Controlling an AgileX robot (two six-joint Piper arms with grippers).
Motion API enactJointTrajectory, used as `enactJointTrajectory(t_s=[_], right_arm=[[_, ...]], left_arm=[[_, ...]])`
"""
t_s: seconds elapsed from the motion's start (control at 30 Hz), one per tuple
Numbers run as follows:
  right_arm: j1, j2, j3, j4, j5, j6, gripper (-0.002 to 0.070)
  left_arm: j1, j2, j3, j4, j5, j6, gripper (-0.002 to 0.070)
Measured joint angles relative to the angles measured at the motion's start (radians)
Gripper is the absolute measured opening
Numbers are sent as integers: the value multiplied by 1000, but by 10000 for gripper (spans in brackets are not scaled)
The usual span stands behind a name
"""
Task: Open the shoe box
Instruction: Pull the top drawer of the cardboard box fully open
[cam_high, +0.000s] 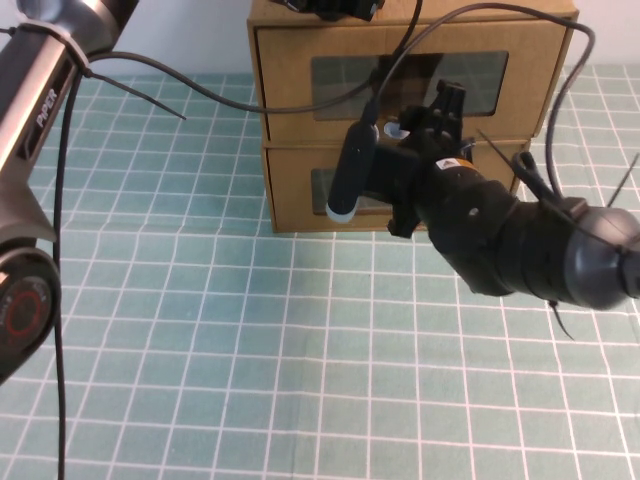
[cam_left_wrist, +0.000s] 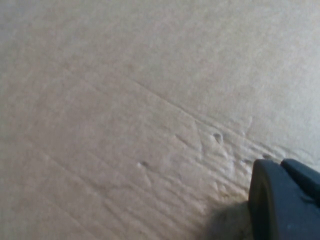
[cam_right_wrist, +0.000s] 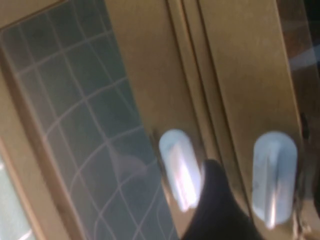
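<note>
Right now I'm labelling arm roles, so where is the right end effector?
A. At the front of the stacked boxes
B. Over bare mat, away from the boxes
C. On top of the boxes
A: the right end effector is at the front of the boxes, near where the two meet. The left end effector sits close against bare cardboard.

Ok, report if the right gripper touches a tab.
Cannot tell: in right wrist view the right gripper, at the boxes, overlaps a tab. Left gripper faces cardboard.
</note>
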Motion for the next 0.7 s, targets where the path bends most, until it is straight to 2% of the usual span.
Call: enactJointTrajectory(t_s=[0.4, 0.53, 0.7], right_arm=[[0, 54, -64, 79, -40, -117, 239], [2, 54, -72, 108, -49, -182, 125], [2, 54, -76, 128, -49, -200, 122]], left_arm=[[2, 2, 0, -2, 0, 0, -6], [8, 4, 0, -13, 4, 0, -6], [17, 6, 0, -25, 12, 0, -6]])
